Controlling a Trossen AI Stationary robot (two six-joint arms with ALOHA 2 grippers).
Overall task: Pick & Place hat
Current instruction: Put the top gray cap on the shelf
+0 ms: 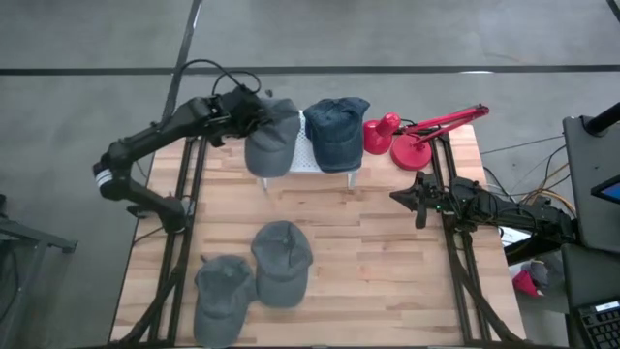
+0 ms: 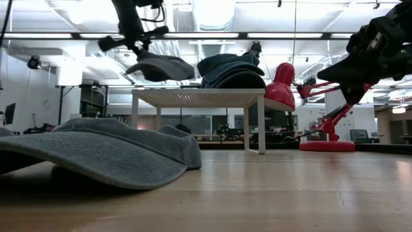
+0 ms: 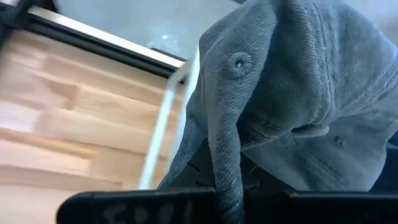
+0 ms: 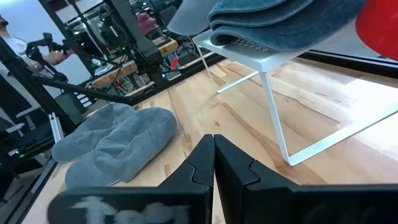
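Grey denim fills the left wrist view: the held cap [image 3: 292,106], its crown button and seams plain, hangs bunched just past the left gripper [image 1: 254,114], whose fingers are pinched shut on a fold of the cloth. From above, that cap sits in the air over the left end of the white rack [image 1: 308,155], drooping past its edge (clear of the rack top in the low view, not yet resting).

It looks soft and light, a floppy thing that sags wherever it is not supported; the brim seems the only stiffer part. A pinch on the crown fabric or at the brim edge should hold it well, and dropping it would do no harm.

On the rack beside it lies a stack of blue caps [image 1: 338,131], so the free room is the left half only. A red desk lamp [image 1: 412,136] stands just right of the rack. Two more grey caps [image 1: 254,276] lie overlapping on the near table [image 1: 387,262], well apart from the rack.

Waiting at the right edge, the right gripper [image 1: 418,199] has its fingers pressed together on nothing.
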